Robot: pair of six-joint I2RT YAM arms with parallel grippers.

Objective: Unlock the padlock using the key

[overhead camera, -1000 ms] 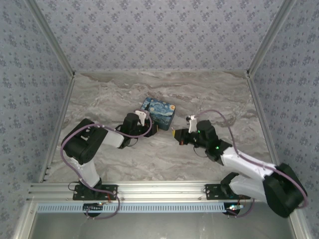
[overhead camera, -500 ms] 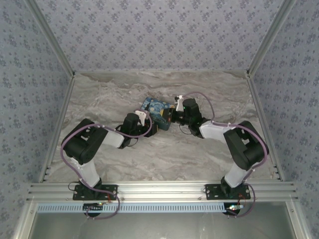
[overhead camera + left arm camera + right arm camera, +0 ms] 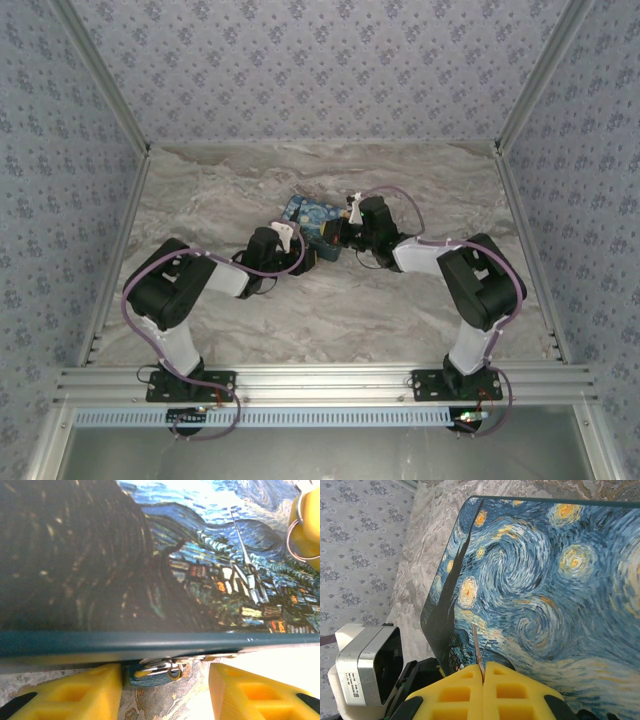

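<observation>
The marble tabletop (image 3: pixel 250 320) carries one object, a rectangular box (image 3: pixel 312 215) painted with blue and yellow swirls, lying flat a little beyond the middle, nearer the far edge than the near one. The left arm (image 3: pixel 170 290) reaches in from the near left corner and the right arm (image 3: pixel 480 285) bends in from the near right, so the two wrists meet at the box from opposite sides.

The left gripper (image 3: pixel 165 695) sits low at the box's side wall, its yellow fingers (image 3: pixel 75 695) partly spread and standing on either side of the padlock (image 3: pixel 147 677). This tiny teal padlock hangs at the lower edge of that wall, its small metal shackle hooked into the clasp, close against the left-hand finger and apart from the other.

The right gripper (image 3: pixel 483 669) hovers over the painted lid with its fingers pressed together, pinching the key (image 3: pixel 477 645), whose thin blade sticks out toward the lid. In the left wrist view a metal ring (image 3: pixel 289 537) hangs beside that gripper's yellow finger.
</observation>
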